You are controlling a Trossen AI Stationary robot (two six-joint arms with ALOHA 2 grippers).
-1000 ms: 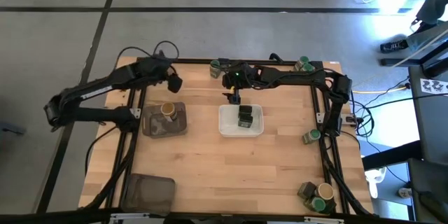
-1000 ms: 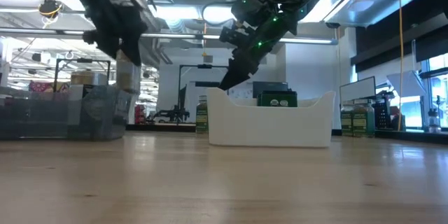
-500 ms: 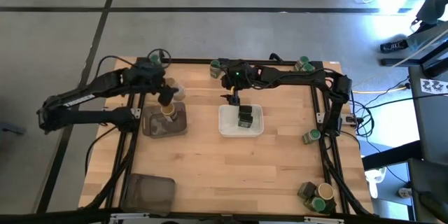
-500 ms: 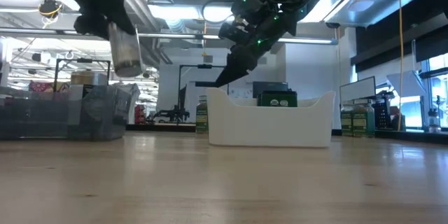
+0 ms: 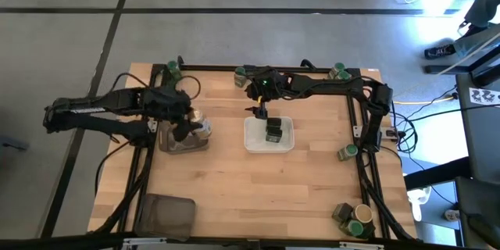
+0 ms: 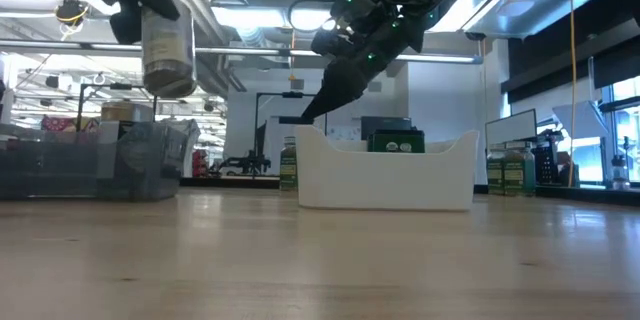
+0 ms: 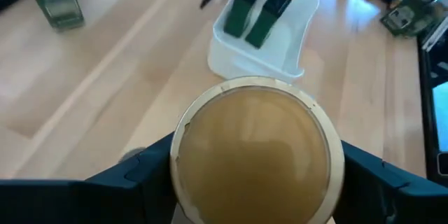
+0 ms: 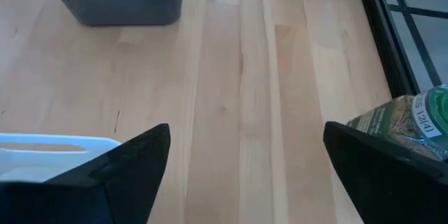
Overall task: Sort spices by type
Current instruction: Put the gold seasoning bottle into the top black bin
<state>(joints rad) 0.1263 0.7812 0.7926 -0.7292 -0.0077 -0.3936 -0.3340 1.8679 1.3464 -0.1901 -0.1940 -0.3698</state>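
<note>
- Where the pale wooden plank surface (image 5: 258, 187) comes nearest the low camera it lies bare, its grain running off toward the trays.
- At the near left corner, seen from above, sits a dark grey flat plastic tray (image 5: 166, 215); at the near right corner stand a round green-lidded spice jar (image 5: 361, 214), a tan-topped one just beside it, and a dark squarish tin (image 5: 342, 214).
- Midway along the right edge stands another green-lidded jar (image 5: 349, 151).
- Further in, a white rectangular plastic tray (image 5: 268, 133) holds two dark squarish spice tins with green labels (image 7: 257, 12), side by side.
- Left of it lies a second dark grey tray (image 5: 184, 137). Above this tray the left gripper (image 5: 187, 123) has its jaws clamped on a round clear spice jar with a tan top (image 7: 258, 152), held tilted in the air, clear of the tray in the low view.
- Just beyond the white tray's far rim hangs the right gripper (image 5: 258, 109), jaws spread wide and holding nothing, pointing down.
- Along the far edge stand four more green-lidded jars: one at the left (image 5: 173, 67), one near the middle (image 5: 241, 73), two at the right (image 5: 340, 71).
- Beyond the surface, grey floor with dark seams surrounds the frame; the low view shows a workshop room with ceiling ducts (image 6: 270, 20), strip lights, shelving and monitors (image 6: 510, 130).
</note>
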